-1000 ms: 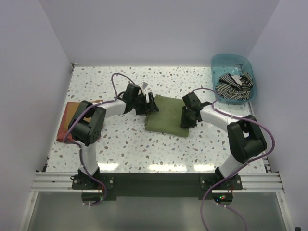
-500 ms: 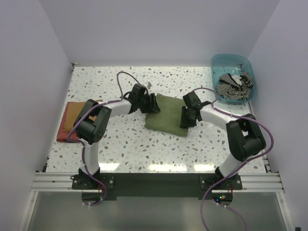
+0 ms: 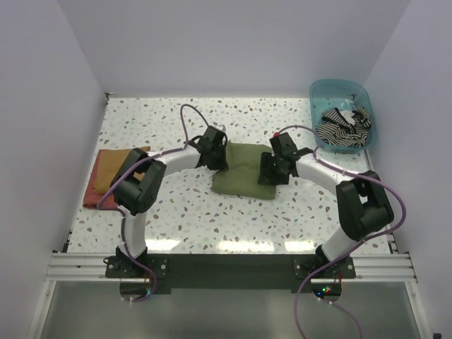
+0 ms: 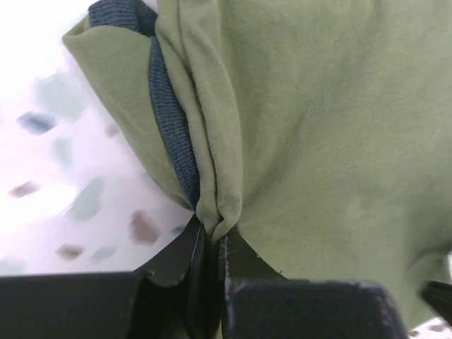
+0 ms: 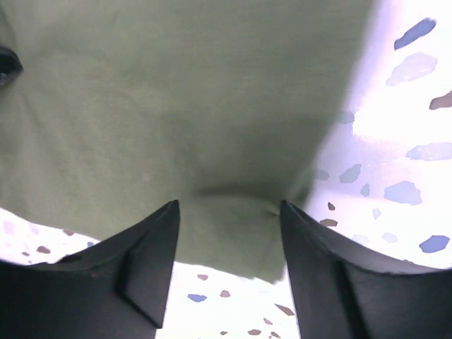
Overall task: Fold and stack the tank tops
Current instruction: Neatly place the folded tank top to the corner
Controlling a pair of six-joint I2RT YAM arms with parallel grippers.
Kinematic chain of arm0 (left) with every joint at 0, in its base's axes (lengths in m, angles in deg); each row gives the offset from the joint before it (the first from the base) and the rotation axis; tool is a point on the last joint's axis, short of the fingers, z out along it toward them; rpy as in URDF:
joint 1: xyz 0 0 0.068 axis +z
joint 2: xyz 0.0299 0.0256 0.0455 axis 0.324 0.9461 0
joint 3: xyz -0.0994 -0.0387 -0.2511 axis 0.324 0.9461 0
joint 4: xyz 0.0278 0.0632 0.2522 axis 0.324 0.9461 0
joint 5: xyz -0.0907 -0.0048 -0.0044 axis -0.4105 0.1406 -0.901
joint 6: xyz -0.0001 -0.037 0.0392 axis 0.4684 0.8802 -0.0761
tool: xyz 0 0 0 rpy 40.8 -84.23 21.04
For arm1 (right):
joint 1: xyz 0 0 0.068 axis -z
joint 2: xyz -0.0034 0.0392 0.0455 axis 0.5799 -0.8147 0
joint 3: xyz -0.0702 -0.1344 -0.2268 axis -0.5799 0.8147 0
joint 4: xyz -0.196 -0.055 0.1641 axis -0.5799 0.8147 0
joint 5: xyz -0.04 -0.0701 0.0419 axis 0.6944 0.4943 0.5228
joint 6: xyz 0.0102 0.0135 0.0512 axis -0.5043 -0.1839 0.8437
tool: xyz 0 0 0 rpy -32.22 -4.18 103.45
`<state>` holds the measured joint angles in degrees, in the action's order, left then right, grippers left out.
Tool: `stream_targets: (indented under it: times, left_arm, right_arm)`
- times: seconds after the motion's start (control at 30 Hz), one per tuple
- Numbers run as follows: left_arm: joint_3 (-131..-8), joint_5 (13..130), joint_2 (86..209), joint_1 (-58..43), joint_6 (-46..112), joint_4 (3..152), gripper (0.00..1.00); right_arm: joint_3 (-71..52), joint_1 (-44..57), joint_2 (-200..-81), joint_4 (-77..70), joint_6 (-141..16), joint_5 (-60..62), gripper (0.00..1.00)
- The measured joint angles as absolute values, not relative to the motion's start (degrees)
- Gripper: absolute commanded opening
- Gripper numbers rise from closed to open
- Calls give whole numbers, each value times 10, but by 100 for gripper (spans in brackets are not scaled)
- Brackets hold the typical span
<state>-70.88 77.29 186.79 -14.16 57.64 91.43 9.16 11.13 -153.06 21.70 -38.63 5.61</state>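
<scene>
Left gripper (image 4: 210, 244) pinches the edge of the green tank top (image 4: 318, 141); right gripper (image 5: 229, 212) hangs open. Fold evenly, keeping layers flat.

Overhead view: bright, even; glare strip along table (image 3: 212, 244) near edge.
Left wrist view: table overexposed at left, flecks blurred; olive-green tank top (image 4: 318, 141) sharp.
Right wrist view: table at right blown out; fingers (image 5: 148, 268) dark, soft-edged.
</scene>
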Motion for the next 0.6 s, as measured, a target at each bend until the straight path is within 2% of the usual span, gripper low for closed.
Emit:
stream_targets:
  times: [0.3,0.6]
  left_arm:
    - [-684,953,1793,-135,547,1126,0]
    - [-674,1086,1705,-82,519,1278,0]
  right_arm:
    - [91,111,-1455,218,-398,36,67]
    - [91,111,-1443,218,-401,6,67]
